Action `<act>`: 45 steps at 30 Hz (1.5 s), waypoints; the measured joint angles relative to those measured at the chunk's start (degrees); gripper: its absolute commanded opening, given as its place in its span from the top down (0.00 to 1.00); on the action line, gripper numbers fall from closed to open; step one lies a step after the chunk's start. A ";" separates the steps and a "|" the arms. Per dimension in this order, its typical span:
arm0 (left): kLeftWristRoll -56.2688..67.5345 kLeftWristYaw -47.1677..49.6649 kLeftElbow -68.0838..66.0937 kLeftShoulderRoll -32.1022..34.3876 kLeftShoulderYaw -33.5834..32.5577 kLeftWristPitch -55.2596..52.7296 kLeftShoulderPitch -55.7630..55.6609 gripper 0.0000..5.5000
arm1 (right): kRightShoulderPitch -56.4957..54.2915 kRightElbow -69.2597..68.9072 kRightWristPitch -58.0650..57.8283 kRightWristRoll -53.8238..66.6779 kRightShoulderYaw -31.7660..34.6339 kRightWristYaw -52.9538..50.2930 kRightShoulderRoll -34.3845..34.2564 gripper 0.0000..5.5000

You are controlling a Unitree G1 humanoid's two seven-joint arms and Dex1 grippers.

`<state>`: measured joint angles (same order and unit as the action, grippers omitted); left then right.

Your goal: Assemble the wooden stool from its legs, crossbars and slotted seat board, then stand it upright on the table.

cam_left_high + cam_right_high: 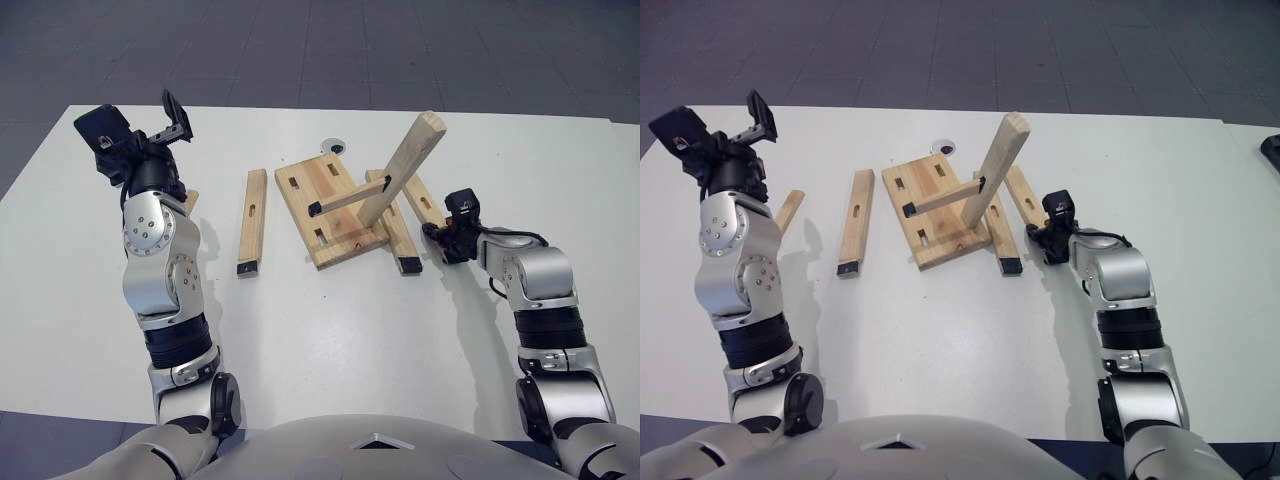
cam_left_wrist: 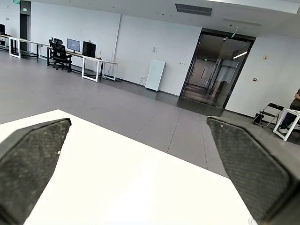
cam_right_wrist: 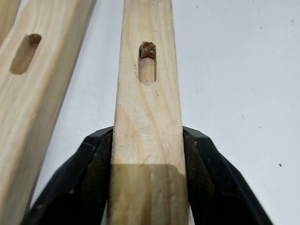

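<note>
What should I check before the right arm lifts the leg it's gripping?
1. Right gripper shut on the held leg: ok, a finger presses each side.
2. Neighbouring leg apart from the held one: ok, the table shows between them.
3. Left gripper free to help: ok, open, empty, raised at the table's far left.
4. Seat board lying flat: ok.
5. Standing leg upright in the board: not ok, it leans.
</note>
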<state>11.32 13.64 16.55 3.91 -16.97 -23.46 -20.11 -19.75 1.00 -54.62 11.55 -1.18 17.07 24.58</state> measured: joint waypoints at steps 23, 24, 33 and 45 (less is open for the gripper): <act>57.75 -19.33 12.25 7.44 -2.29 -11.93 -20.73 0.02 | -16.08 -24.46 37.21 7.52 7.88 3.44 -3.32 0.63; 58.56 -18.24 11.81 6.87 -0.62 -12.31 -21.68 0.02 | -14.88 -25.97 37.94 6.43 5.44 4.54 -3.28 0.63; 59.76 -11.89 9.62 3.06 3.21 -10.52 -23.24 0.12 | -9.27 -29.58 39.61 3.50 -0.64 7.20 -3.22 0.63; 60.03 -13.43 11.41 5.30 6.79 -11.04 -18.02 0.39 | -7.74 -28.38 43.10 -4.70 -6.02 8.04 -2.65 0.63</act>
<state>71.35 0.22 27.96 9.21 -10.17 -34.50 -38.14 -27.48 -27.38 -11.52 6.84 -7.20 25.11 21.93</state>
